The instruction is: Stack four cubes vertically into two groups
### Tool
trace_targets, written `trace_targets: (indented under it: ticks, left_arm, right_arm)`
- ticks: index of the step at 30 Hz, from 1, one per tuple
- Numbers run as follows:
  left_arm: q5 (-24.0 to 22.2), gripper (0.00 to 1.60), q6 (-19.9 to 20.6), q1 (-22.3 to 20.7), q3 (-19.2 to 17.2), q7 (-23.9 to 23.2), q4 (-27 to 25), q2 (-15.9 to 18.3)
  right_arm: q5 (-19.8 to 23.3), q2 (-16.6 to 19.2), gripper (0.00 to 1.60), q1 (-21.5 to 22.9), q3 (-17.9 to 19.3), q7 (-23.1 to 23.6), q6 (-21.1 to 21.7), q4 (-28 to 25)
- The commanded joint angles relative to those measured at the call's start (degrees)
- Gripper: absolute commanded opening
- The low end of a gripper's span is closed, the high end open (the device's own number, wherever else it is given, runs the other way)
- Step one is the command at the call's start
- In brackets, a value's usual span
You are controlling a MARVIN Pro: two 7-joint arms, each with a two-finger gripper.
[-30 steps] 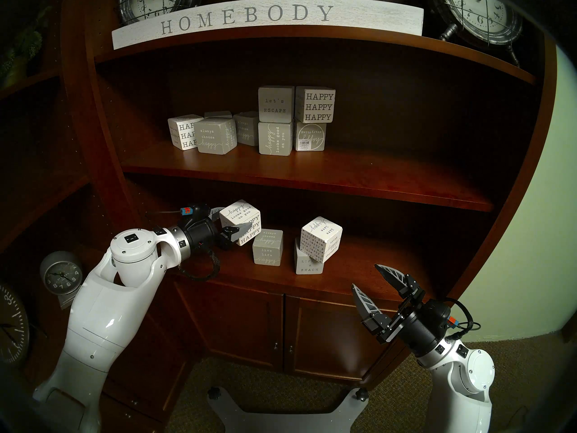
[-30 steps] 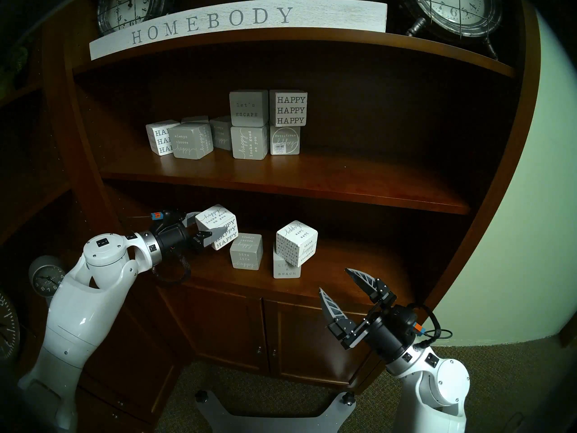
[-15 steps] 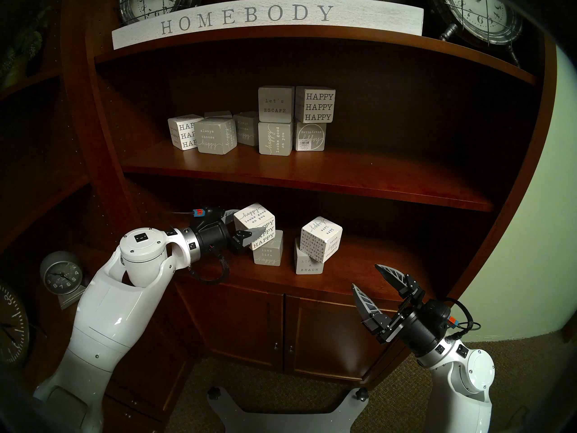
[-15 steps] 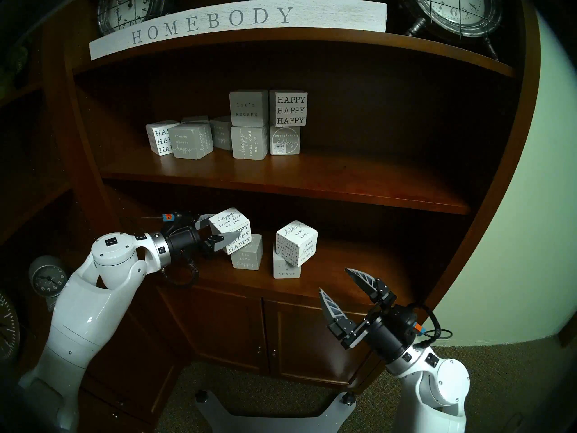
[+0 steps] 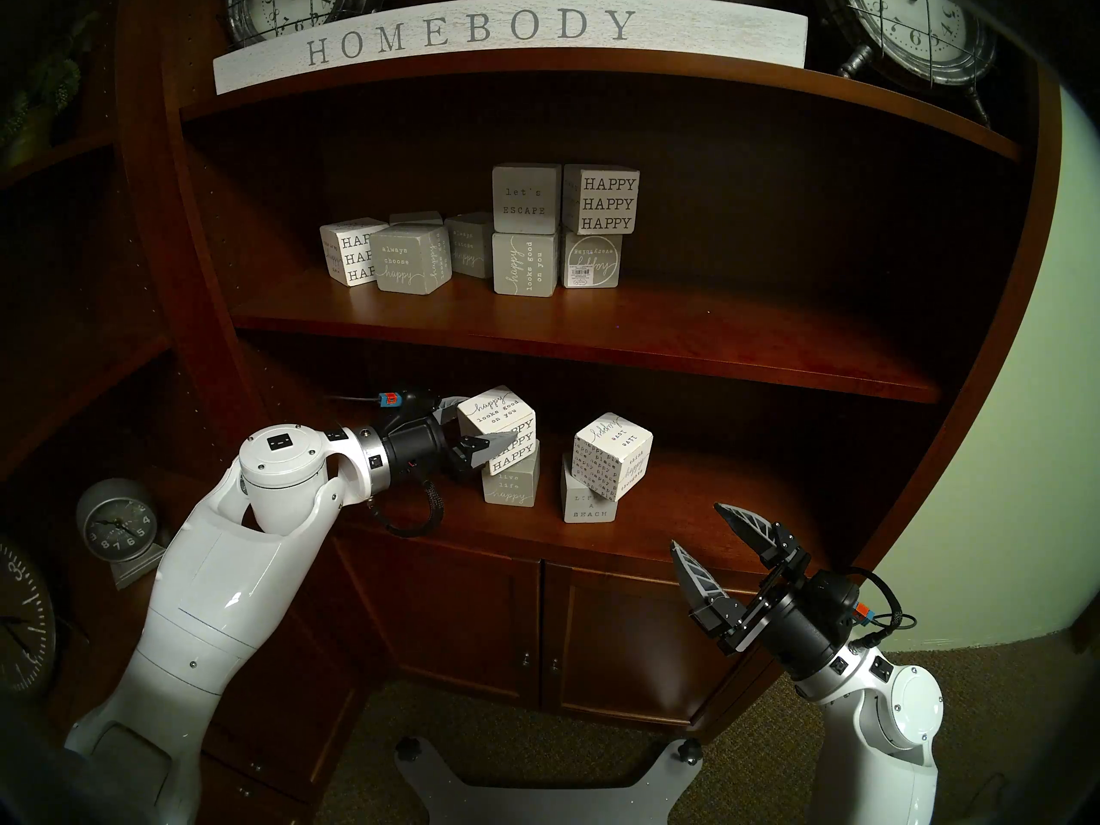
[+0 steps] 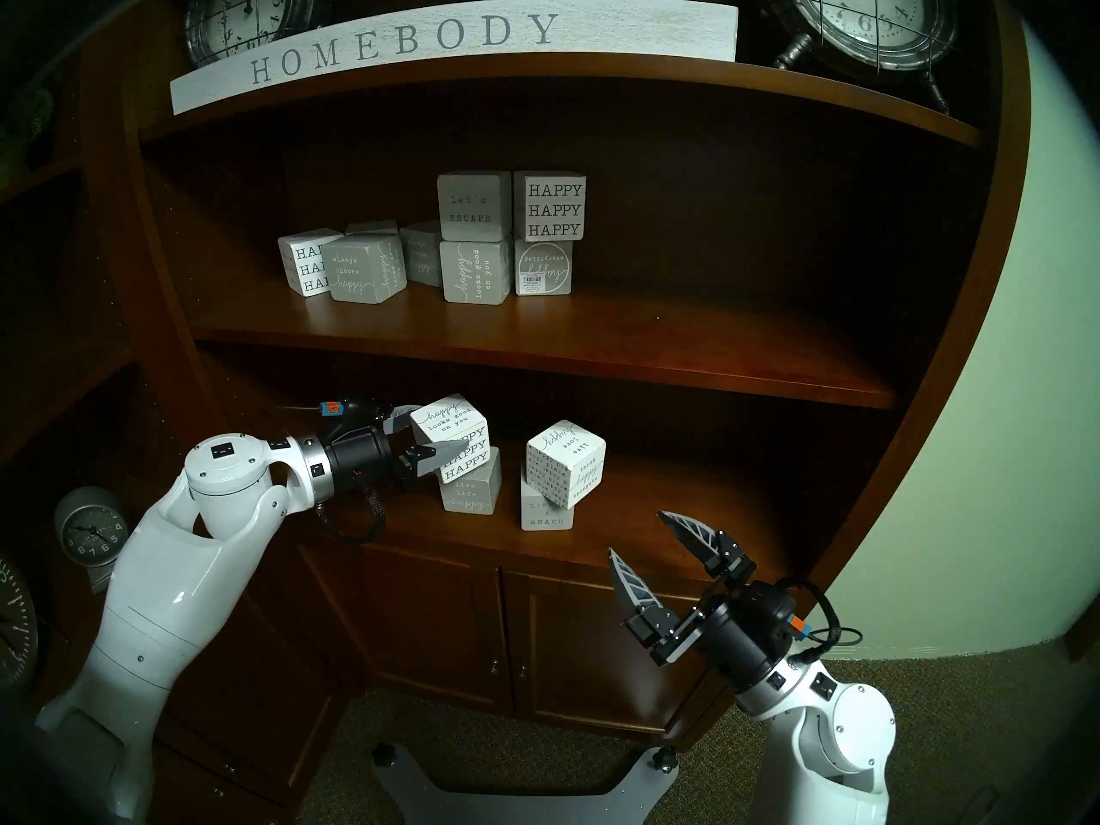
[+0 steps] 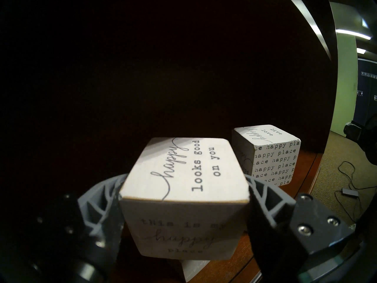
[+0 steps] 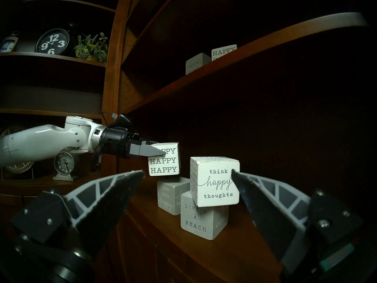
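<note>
— Presently, where is the white "HAPPY HAPPY HAPPY" cube (image 5: 499, 430)?
— On the lower shelf (image 5: 684, 526), clamped in the left end effector (image 5: 483, 425), just above the grey "live life happy" cube (image 5: 511, 485); contact cannot be confirmed.
— And to the right?
— The white "think happy thoughts" cube (image 5: 612, 456) sits askew on the pale grey "LIFE'S A BEACH" cube (image 5: 589, 502).
— The right end effector (image 5: 705, 538)?
— Jaws wide, holding nothing, nearer than the shelf edge.

The "live life happy" cube (image 5: 511, 482) has its top hidden beneath the held "HAPPY HAPPY HAPPY" cube (image 5: 503, 435). Right of it, the "LIFE'S A BEACH" cube (image 5: 586, 502) has its upper lettering covered by the tilted "think happy thoughts" cube (image 5: 613, 456).
</note>
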Motion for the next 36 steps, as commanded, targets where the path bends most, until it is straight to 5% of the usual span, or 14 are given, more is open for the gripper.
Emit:
trace_targets:
  ticks: [1,30,36]
  left_arm:
    - [-0.16,0.00,-0.26,-2.49,0.31,-0.40,0.10,-0.70]
    - [0.99,0.00,-1.97,-5.72,2.37,-1.99,6.01,-2.11]
    - [1.03,0.21,-2.00,-5.63,2.25,-2.21,6.15,-2.37]
  right_arm:
    - [0.56,0.10,1.60,0.28,-0.13,-0.08,0.11,-0.83]
    - [0.55,0.10,1.60,0.28,-0.13,-0.07,0.11,-0.83]
    - [0.56,0.10,1.60,0.28,-0.13,-0.08,0.11,-0.83]
